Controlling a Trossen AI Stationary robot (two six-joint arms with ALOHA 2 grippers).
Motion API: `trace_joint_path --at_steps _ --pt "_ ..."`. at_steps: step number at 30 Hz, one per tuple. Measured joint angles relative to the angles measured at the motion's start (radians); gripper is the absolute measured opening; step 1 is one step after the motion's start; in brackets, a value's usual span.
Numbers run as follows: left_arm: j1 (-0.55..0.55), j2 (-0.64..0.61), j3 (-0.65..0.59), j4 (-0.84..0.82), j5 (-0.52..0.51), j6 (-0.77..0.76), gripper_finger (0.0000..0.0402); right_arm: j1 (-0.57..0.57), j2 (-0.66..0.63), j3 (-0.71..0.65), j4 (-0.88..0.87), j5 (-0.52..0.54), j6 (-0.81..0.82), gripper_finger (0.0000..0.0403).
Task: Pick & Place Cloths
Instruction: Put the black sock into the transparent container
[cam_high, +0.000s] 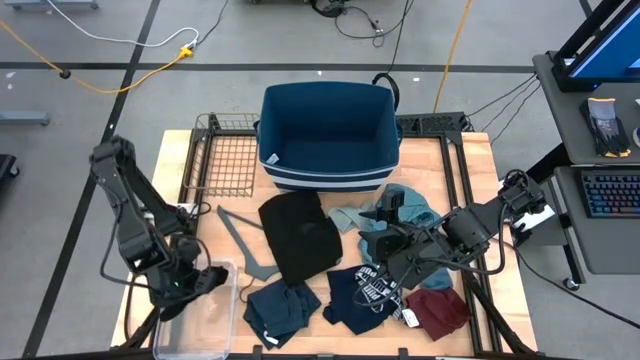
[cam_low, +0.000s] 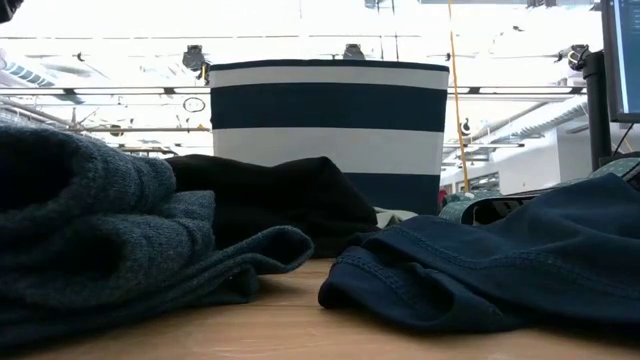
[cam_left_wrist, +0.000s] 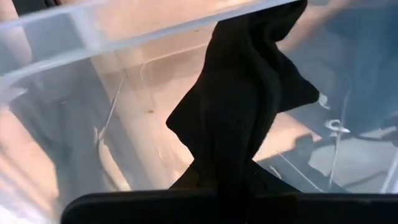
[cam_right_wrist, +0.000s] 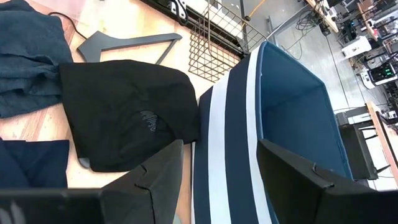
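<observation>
Over the table's near-left corner: left pincer (cam_high: 183, 283) hangs above a clear plastic bin (cam_high: 172, 335), clenched on a small black cloth (cam_left_wrist: 239, 106) that dangles inside the bin's walls.
Right pincer (cam_high: 388, 240): released, fingers (cam_right_wrist: 152, 177) partly open, poised over the cloth heap on the right half of the table (cam_high: 470, 160).
Black garment (cam_high: 299, 236): flat at table centre, just in front of the basket; grey hanger (cam_high: 240, 235) lies beside it on the left.
Dark teal garment (cam_high: 281, 307): crumpled at the near edge, left of centre.
Navy printed garment (cam_high: 362, 293): near edge, next to the maroon garment (cam_high: 437, 309).
Pale green and teal pieces (cam_high: 405, 210): partly hidden under the right arm; their exact lie cannot be told.
Striped basket (cam_high: 328, 135): navy with white bands, at the far side, apparently empty.
Step in hand: judged as placement; the left arm appears about to deposit its cloth into the clear bin, while the right arm holds still, waiting.
Next move: the left pincer needs to lower slightly and release so the cloth settles inside the walls. The right pincer needs a straight descent onto one garment only, pinching a raised fold.
Risk: adjacent cloths touch and may lift together.
</observation>
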Motion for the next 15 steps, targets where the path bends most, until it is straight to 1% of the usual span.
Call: trace_joint_path --at_steps 8,15 --pt "0.04 0.112 0.0 0.002 0.0 0.019 0.0001 0.0 0.0 0.0 0.0 0.0 0.0 0.0196" --pt "0.055 0.198 0.001 0.017 0.009 0.081 0.0009 0.0 0.0 0.0 0.0 -0.001 0.0 0.0196"
